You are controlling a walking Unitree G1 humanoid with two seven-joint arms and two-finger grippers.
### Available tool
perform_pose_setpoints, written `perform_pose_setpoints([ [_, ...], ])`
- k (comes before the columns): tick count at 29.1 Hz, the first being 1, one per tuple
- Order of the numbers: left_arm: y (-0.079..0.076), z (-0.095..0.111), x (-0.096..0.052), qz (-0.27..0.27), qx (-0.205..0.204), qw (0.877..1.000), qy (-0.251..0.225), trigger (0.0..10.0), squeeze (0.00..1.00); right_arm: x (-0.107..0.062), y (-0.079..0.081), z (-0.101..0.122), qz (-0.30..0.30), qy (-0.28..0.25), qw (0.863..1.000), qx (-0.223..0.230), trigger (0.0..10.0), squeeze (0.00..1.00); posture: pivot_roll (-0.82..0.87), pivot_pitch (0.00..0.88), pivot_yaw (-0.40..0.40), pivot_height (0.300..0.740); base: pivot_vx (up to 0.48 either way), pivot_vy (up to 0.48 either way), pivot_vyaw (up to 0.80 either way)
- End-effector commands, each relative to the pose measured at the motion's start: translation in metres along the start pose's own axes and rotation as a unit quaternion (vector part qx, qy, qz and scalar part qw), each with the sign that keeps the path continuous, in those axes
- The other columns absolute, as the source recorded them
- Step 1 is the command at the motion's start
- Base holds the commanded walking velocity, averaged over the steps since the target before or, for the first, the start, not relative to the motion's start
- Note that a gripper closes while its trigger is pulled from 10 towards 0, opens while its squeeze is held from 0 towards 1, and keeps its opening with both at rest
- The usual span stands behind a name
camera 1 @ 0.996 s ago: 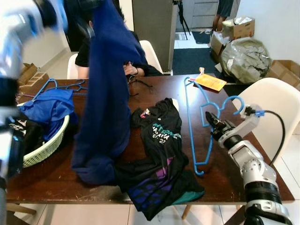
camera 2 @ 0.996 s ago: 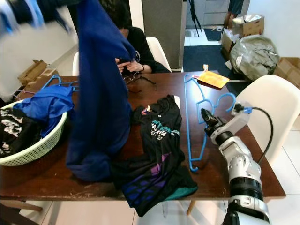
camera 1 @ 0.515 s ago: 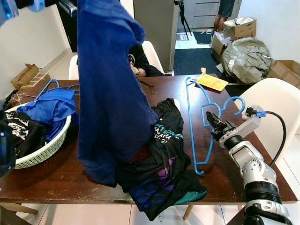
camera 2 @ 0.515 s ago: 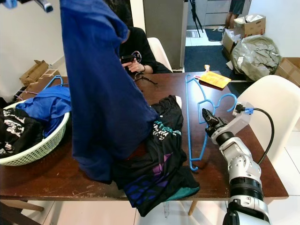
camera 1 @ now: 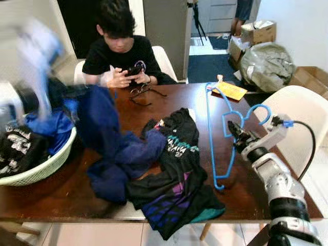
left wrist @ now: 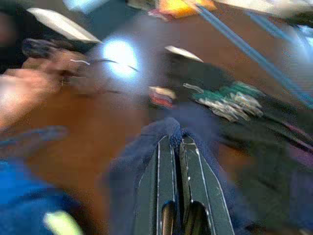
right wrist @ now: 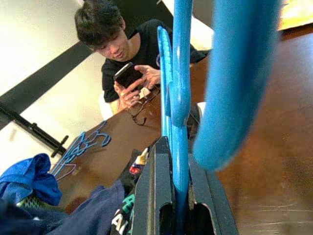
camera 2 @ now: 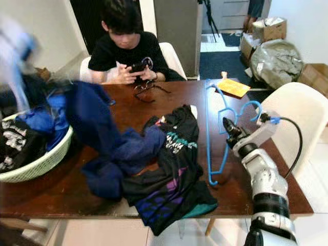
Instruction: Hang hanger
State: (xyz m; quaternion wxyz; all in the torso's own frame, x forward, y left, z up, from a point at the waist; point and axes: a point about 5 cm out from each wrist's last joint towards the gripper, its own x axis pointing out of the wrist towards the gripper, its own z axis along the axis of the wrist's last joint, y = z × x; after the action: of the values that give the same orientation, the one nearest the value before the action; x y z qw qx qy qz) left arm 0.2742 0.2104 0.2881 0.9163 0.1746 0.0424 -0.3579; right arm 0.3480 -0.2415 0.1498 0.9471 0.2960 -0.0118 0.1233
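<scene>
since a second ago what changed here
The left gripper has dropped from high overhead, so the navy garment that hung lifted now slumps in a heap on the table, fingers still shut on it. The right gripper still clamps the blue hanger; the black shirt is unmoved.

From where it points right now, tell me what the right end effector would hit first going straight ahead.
The right end effector is shut on the blue hanger and points across the table over the black printed shirt, toward the seated person's side. Going straight on, it would probably pass above that shirt and meet the person first, though depth is unclear.
</scene>
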Motion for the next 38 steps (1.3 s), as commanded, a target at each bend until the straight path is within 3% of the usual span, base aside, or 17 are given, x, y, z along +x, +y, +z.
perform_pose_setpoints([
  [1,-0.026,-0.008,0.007,-0.067,-0.012,0.998,0.009,0.0,0.0,0.002,0.002,-0.001,0.005,0.004,1.0,0.006,10.0,0.0,0.06,0.0,0.035,0.735,0.0,0.0,0.0],
  [4,-0.077,-0.037,0.005,-0.177,-0.059,0.981,0.045,0.0,0.0,0.002,0.002,0.0,0.006,0.006,1.0,0.005,10.0,0.0,0.06,0.0,0.029,0.735,0.0,0.0,0.0],
  [6,-0.077,-0.037,0.005,-0.177,-0.059,0.981,0.045,0.0,0.0,0.002,0.002,0.0,0.006,0.006,1.0,0.005,10.0,0.0,0.06,0.0,0.029,0.735,0.0,0.0,0.0],
  [7,-0.099,-0.048,0.0,-0.219,-0.083,0.97,0.061,0.0,0.0,0.002,0.002,0.0,0.007,0.007,1.0,0.005,10.0,0.0,0.06,0.0,0.028,0.735,0.0,0.0,0.0],
  [11,-0.134,-0.066,-0.008,-0.268,-0.132,0.95,0.094,0.0,0.0,0.002,0.001,0.001,0.007,0.009,1.0,0.004,10.0,0.0,0.06,0.0,0.027,0.735,0.0,0.0,0.0],
  [18,-0.152,-0.08,-0.018,-0.275,-0.164,0.939,0.125,0.0,0.0,0.002,0.001,0.001,0.007,0.01,1.0,0.003,10.0,0.0,0.06,0.0,0.028,0.735,0.0,0.0,0.0],
  [21,-0.138,-0.089,-0.031,-0.223,-0.171,0.947,0.153,0.0,0.0,0.001,0.0,0.002,0.007,0.011,1.0,0.002,10.0,0.0,0.07,0.0,0.024,0.735,0.0,0.0,0.0],
  [25,-0.096,-0.107,-0.066,-0.084,-0.168,0.955,0.231,0.0,0.0,0.0,-0.001,0.002,0.006,0.012,1.0,0.002,10.0,0.0,0.07,0.0,0.021,0.735,0.0,0.0,0.0],
  [28,-0.096,-0.107,-0.066,-0.084,-0.168,0.955,0.231,0.0,0.0,0.0,-0.001,0.002,0.006,0.012,1.0,0.002,10.0,0.0,0.07,0.0,0.021,0.735,0.0,0.0,0.0],
  [29,-0.05,-0.113,-0.098,0.082,-0.153,0.949,0.263,0.0,0.0,-0.001,-0.002,0.003,0.006,0.014,1.0,0.004,10.0,0.0,0.09,0.0,-0.001,0.735,0.0,0.0,0.0],
  [30,-0.05,-0.113,-0.098,0.082,-0.153,0.949,0.263,0.0,0.0,-0.001,-0.002,0.003,0.006,0.014,1.0,0.004,10.0,0.0,0.09,0.0,-0.001,0.735,0.0,0.0,0.0],
  [31,-0.021,-0.113,-0.127,0.205,-0.144,0.929,0.273,0.0,0.0,-0.001,-0.003,0.004,0.006,0.016,1.0,0.005,10.0,0.0,0.1,0.0,-0.009,0.735,0.0,0.0,0.0],
  [33,-0.021,-0.113,-0.127,0.205,-0.144,0.929,0.273,0.0,0.0,-0.001,-0.003,0.004,0.006,0.016,1.0,0.005,10.0,0.0,0.1,0.0,-0.009,0.735,0.0,0.0,0.0],
  [34,0.01,-0.108,-0.157,0.354,-0.153,0.894,0.227,0.0,0.0,-0.001,-0.002,0.003,0.008,0.02,1.0,0.006,10.0,0.0,0.1,0.0,-0.024,0.735,0.0,0.0,0.0],
  [36,0.01,-0.108,-0.157,0.354,-0.153,0.894,0.227,0.0,0.0,-0.001,-0.002,0.003,0.008,0.02,1.0,0.006,10.0,0.0,0.1,0.0,-0.024,0.735,0.0,0.0,0.0],
  [37,0.023,-0.113,-0.177,0.45,-0.187,0.855,0.174,0.0,0.0,-0.001,-0.002,0.003,0.01,0.023,1.0,0.006,10.0,0.0,0.09,0.0,-0.028,0.735,0.0,0.0,0.0],
  [38,0.023,-0.113,-0.177,0.45,-0.187,0.855,0.174,0.0,0.0,-0.001,-0.002,0.003,0.01,0.023,1.0,0.006,10.0,0.0,0.09,0.0,-0.028,0.735,0.0,0.0,0.0],
])
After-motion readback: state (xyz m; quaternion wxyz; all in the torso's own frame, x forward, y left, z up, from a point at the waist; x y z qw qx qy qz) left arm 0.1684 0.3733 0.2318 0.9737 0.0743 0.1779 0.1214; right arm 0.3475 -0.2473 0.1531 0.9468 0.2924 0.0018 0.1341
